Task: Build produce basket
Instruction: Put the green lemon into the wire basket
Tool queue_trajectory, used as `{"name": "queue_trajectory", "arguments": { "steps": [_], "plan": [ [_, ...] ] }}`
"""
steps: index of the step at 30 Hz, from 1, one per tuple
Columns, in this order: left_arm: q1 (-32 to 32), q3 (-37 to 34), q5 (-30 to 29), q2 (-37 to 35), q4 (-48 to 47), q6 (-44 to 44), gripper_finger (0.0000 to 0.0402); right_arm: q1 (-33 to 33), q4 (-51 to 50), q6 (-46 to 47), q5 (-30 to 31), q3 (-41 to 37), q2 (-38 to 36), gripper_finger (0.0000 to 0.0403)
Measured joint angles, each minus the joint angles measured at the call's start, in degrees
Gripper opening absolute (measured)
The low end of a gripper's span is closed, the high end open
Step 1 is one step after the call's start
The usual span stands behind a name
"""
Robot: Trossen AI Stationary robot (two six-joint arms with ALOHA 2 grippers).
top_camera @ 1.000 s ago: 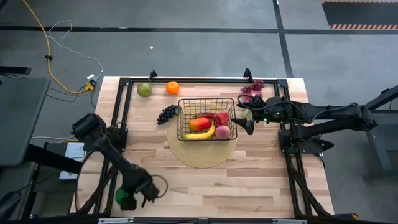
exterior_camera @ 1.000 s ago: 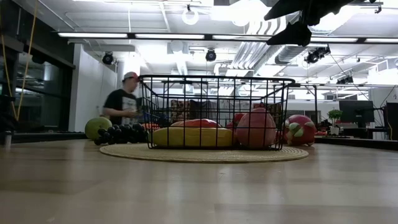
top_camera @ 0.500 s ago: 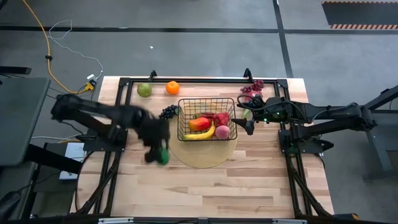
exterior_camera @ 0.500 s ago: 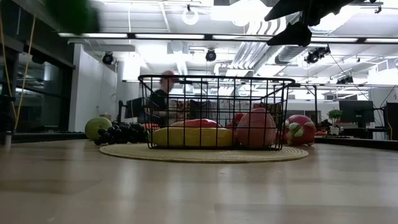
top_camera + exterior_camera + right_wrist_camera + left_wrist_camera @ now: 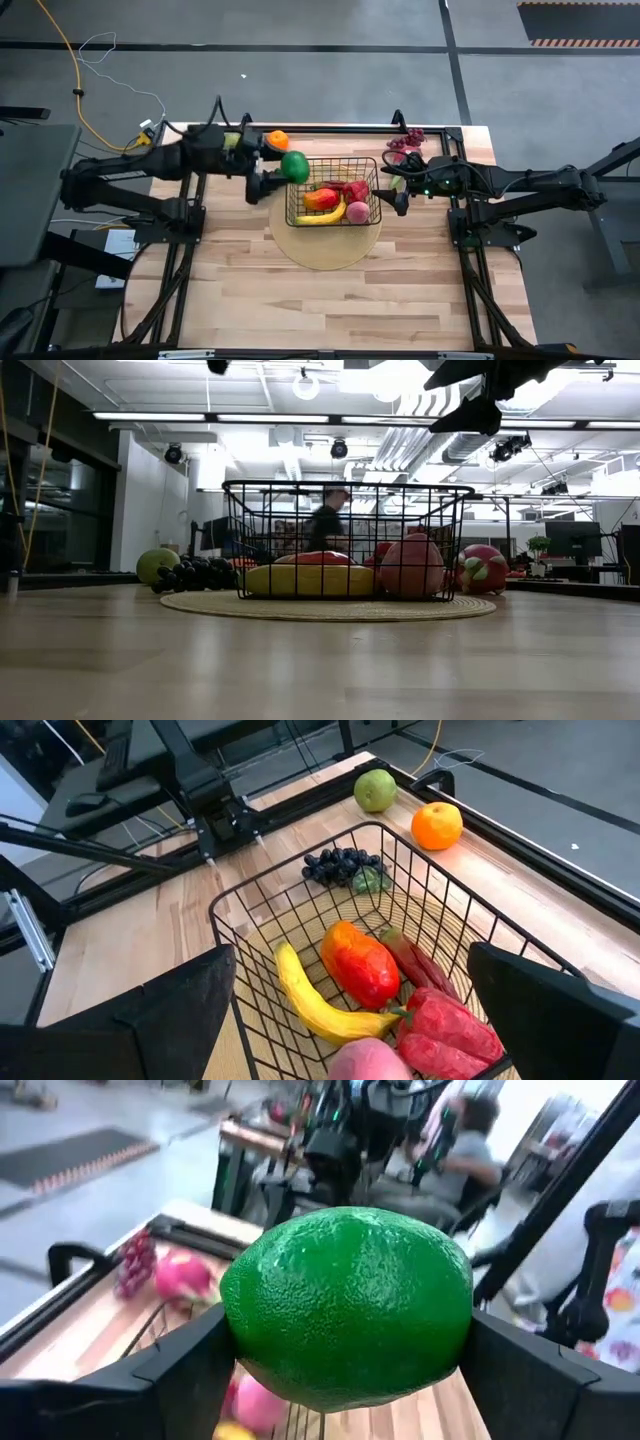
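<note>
Item: produce basket, assembly in progress. The step in hand is judged to be the carrying of a green lime (image 5: 295,166) to the basket (image 5: 334,189); in the left wrist view the lime (image 5: 346,1307) is seen clenched between the two dark fingers (image 5: 190,1370) of the left pincer (image 5: 278,172), which is held above the basket's rim at about 9 o'clock of it. The basket is set on a round pale disc (image 5: 325,250) near the middle of the surface (image 5: 330,300), and a banana (image 5: 322,216), a red-orange mango (image 5: 320,199), a peach (image 5: 357,211) and a red fruit (image 5: 354,189) are already held in it. Outside it are listed: dark grapes (image 5: 340,864) touching its wall at 10 o'clock, a green pear (image 5: 375,790) and an orange (image 5: 278,139) at 11 o'clock near the far edge of the surface, red grapes (image 5: 407,138) and a pink dragon fruit (image 5: 483,569) at 2 o'clock. The right pincer (image 5: 400,192) is parked just beside the basket at 3 o'clock, its fingers spread wide and nothing held. The next move is judged to call for a short carry towards 3 o'clock until the lime is clear inside the rim, then a release; room is left in the basket's far half. Care is advised at the wire rim and over the grapes beneath. Open room for moving is offered by the bare near half of the surface, from 4 to 8 o'clock.
</note>
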Motion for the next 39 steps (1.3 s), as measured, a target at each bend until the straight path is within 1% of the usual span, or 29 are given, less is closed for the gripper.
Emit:
{"name": "queue_trajectory", "arguments": {
  "steps": [3, 6, 8, 9, 12, 17, 23, 32, 39],
  "plan": [
    [0.3, -8.0, -0.4, -0.4, 12.5, -2.2, 0.0325, 0.0, 0.0, -0.1, 0.0, 0.0, 0.0, 0.0387],
    [0.3, -16.4, -2.6, -0.4, 27.0, -6.3, 0.0325, 0.0, 0.8, -0.2, 0.0, 0.0, 0.0, 0.0387],
    [0.3, -20.7, -2.6, -0.1, 35.1, -8.7, 0.0326, 0.0, 1.9, -0.7, 0.0, 0.0, 0.0, 0.0387],
    [0.3, -22.1, -2.7, 0.1, 37.4, -9.5, 0.0326, 0.0, 2.5, -1.3, 0.0, 0.0, 0.0, 0.0387],
    [0.3, -24.5, -3.1, 0.3, 39.0, -11.0, 0.0326, 0.0, 4.2, -1.8, 0.0, 0.0, 0.0, 0.0387],
    [0.2, -24.7, -3.4, 0.2, 39.5, -10.9, 0.0326, 0.0, 5.7, -1.7, 0.0, 0.0, 0.0, 0.0387],
    [0.2, -24.7, -3.0, 0.2, 39.4, -5.9, 0.0326, 0.0, 6.0, -2.5, 0.0, 0.0, 0.0, 0.0387],
    [0.2, -24.7, -2.8, 0.2, 39.3, -1.5, 0.0326, 0.0, 6.0, -12.1, 0.0, 0.0, 0.0, 0.0387],
    [0.1, -24.7, -2.5, 0.2, 39.3, 1.6, 0.0326, 0.0, 6.0, -12.3, 0.0, 0.0, 0.0, 0.0387]
  ]
}}
